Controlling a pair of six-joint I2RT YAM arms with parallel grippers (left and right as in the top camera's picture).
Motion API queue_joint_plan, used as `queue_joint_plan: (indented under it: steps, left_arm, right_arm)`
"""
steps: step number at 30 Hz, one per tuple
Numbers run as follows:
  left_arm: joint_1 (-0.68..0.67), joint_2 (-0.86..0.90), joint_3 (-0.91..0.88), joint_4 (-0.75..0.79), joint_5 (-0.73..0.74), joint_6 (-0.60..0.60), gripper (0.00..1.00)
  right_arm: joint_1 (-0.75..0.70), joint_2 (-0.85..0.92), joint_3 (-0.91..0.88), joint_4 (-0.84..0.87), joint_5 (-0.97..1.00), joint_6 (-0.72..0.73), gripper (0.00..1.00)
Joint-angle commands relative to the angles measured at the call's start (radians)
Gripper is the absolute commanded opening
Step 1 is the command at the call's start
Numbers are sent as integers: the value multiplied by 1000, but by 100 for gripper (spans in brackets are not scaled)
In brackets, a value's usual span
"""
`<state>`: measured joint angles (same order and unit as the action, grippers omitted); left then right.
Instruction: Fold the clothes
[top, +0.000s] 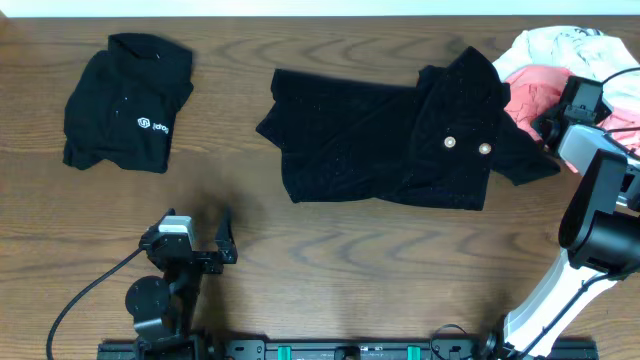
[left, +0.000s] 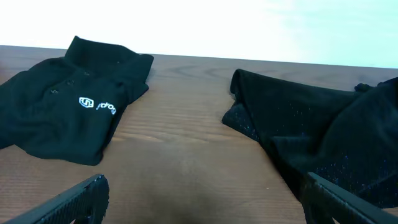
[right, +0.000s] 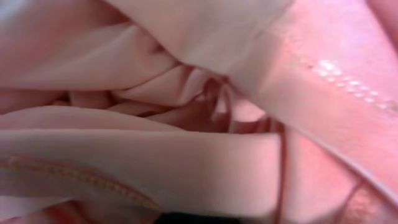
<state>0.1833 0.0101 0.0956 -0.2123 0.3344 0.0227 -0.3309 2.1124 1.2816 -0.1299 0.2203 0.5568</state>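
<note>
In the middle, rumpled speckled black garment (top: 380, 140)

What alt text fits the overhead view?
A speckled black shirt lies spread centrally, a folded black logo shirt at left, a pink garment and white garment heaped at right by the right gripper; the left gripper sits open.

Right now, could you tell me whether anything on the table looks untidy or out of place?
The middle black shirt lies rumpled and askew, one end flopped over, unlike the neatly folded logo shirt at left. A pink garment and a white garment sit heaped at the right edge, the right gripper down in the pink.
</note>
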Motion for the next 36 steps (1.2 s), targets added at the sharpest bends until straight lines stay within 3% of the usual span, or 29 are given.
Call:
queue_joint_plan:
  steps: [1, 4, 6, 7, 8, 10, 12, 14, 17, 24, 36]
  left_arm:
    - [6, -6, -24, -6, 5, 2, 98]
    - [6, -6, -24, -6, 5, 2, 98]
    - [6, -6, -24, -6, 5, 2, 98]
    - [6, -6, -24, -6, 5, 2, 98]
    - [6, -6, -24, -6, 5, 2, 98]
    - [6, -6, -24, -6, 5, 2, 98]
    - [6, -6, -24, -6, 5, 2, 98]
    - [6, -6, -24, -6, 5, 2, 98]
    - [6, -6, -24, -6, 5, 2, 98]
    - [6, -6, -24, -6, 5, 2, 98]
    - [6, -6, -24, -6, 5, 2, 98]
  right_arm:
    - [16, -5, 14, -19, -201, -110, 1]
    - [29, -67, 40, -14, -344, -190, 5]
    - [37, -98, 49, 3, -435, -241, 27]
    - [42, -101, 49, 22, -465, -273, 47]
    - [45, -101, 49, 26, -465, -285, 54]
    - [56, -84, 49, 26, -460, -305, 58]
    - [61, -68, 49, 22, -465, -312, 55]
    - [71, -51, 48, 25, -465, -312, 29]
    - [92, -29, 48, 31, -468, -326, 14]
    - [166, 57, 48, 61, -415, -345, 1]
    - [132, 177, 60, 50, -208, -215, 1]
